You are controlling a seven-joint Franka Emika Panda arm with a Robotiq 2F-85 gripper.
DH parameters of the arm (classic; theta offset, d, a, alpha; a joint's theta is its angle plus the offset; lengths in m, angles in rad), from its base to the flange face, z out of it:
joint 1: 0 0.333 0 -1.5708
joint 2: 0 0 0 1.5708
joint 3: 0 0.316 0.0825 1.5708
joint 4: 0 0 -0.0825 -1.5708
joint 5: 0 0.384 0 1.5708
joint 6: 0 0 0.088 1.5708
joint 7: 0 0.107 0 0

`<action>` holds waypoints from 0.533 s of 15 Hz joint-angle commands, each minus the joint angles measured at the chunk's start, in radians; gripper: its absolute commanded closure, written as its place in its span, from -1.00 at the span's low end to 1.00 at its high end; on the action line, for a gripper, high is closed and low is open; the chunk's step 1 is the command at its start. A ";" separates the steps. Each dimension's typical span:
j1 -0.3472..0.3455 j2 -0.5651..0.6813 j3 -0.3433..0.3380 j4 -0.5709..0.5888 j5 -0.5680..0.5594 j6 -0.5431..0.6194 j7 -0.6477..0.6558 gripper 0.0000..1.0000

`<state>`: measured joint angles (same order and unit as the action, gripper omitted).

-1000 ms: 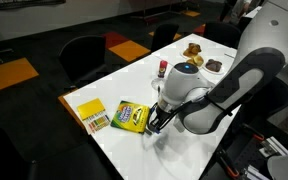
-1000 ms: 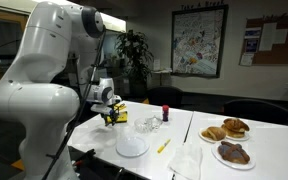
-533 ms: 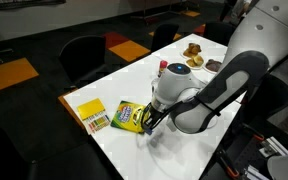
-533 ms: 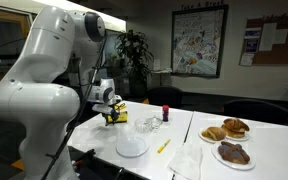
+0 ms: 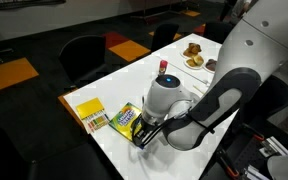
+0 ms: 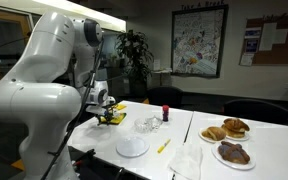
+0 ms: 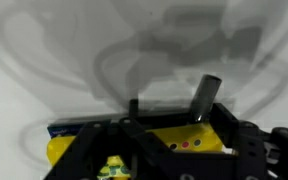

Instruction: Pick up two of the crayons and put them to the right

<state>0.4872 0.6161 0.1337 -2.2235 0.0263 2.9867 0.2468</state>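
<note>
A yellow crayon (image 6: 163, 146) lies alone on the white table (image 6: 174, 135), well away from my gripper. The flat green-and-yellow crayon box (image 5: 124, 119) lies near the table's left end. My gripper (image 5: 144, 134) hangs low at the box's near end; it also shows in an exterior view (image 6: 106, 116). In the wrist view the box (image 7: 174, 135) lies right under my gripper (image 7: 170, 105). The two dark fingers stand apart with the box between them, holding nothing. No crayons show at the box. In an exterior view the loose crayon shows plainly.
A yellow packet (image 5: 91, 113) lies beside the crayon box near the table edge. A red-capped bottle (image 6: 165, 112), a clear glass item (image 6: 151, 124), a white dish (image 6: 132, 147), a napkin (image 6: 184, 160) and two plates of pastries (image 6: 229, 128) (image 6: 234, 152) stand further along the table.
My arm has swung toward the crayon box. The gripper has moved from beside the box's edge to low over its near end. The crayon box has turned and shifted on the table.
</note>
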 commanded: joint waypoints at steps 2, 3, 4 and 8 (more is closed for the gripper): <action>0.024 0.025 -0.019 0.030 0.000 -0.026 0.021 0.04; 0.029 0.020 -0.025 0.031 0.001 -0.030 0.029 0.15; 0.025 0.018 -0.026 0.028 0.003 -0.028 0.033 0.28; 0.040 0.011 -0.044 0.024 0.005 -0.026 0.066 0.84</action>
<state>0.4935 0.6114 0.1142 -2.2148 0.0269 2.9755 0.2761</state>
